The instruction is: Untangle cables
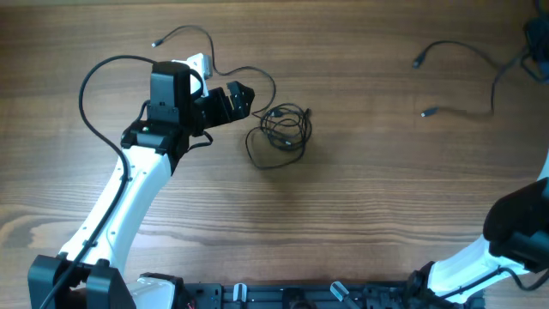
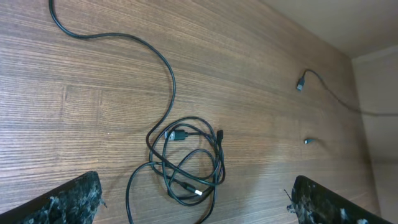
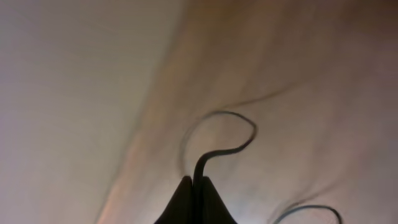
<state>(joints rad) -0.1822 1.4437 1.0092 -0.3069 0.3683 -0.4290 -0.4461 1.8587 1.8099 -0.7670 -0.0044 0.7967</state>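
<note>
- The left tool (image 1: 240, 97) hangs with jaws wide apart, holding nothing, just beside the coiled tangle of cables (image 1: 280, 129) in the middle of the worktop (image 1: 360, 223).
- The right tool (image 3: 194, 198) is pinched together on one thin strand (image 3: 214, 152).
- Two cord ends hang far right, well apart from the tangle.
- I'd say partway: that coil remains to undo.

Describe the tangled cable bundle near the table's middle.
The cable bundle is a loose knot of thin black cords looped over one another, lying flat on the wooden table. Three small plug ends show among the loops, one metallic-tipped. One strand trails away across the table. The open left claw hangs beside it, apparently not touching.
</note>
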